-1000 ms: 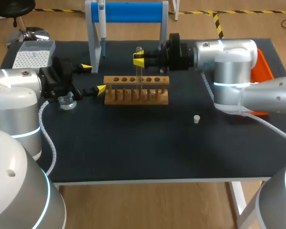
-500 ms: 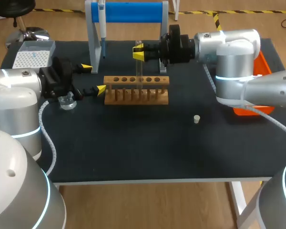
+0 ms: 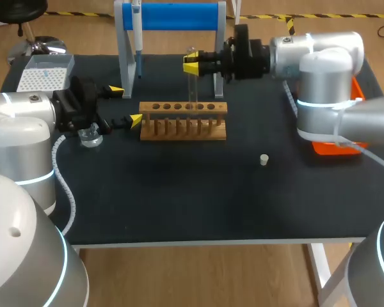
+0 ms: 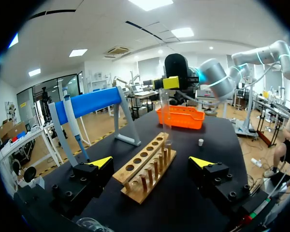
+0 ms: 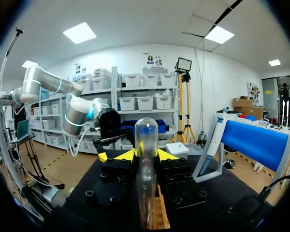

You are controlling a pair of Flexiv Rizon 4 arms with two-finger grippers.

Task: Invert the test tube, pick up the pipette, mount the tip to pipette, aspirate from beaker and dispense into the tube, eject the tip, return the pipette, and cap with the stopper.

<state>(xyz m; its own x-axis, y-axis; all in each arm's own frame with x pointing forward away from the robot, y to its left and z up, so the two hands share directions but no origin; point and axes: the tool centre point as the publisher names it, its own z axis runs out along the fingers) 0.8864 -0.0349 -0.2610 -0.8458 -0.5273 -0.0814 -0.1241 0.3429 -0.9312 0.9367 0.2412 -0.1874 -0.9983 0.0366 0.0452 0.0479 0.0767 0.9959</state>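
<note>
Holding the test tube – the right gripper is clamped on it near its upper part, one yellow tip on each side, tube upside down. In the right wrist view its rounded end sticks out past the fingers. The lower end sits right at the top of the wooden rack, over one of the right-hand holes; can't tell whether it's clear of the hole or just inside.

The left gripper is parked at the rack's left end, fingers spread wide and nothing between them – the left wrist view looks straight down the row of holes. The beaker is on the table just beside the left arm's wrist. The pipette hangs on the blue stand behind the rack. The tip box is in the far left corner. The stopper lies alone on the mat, in front and to the right of the rack. The orange tray is at the right edge, partly behind the right arm.
</note>
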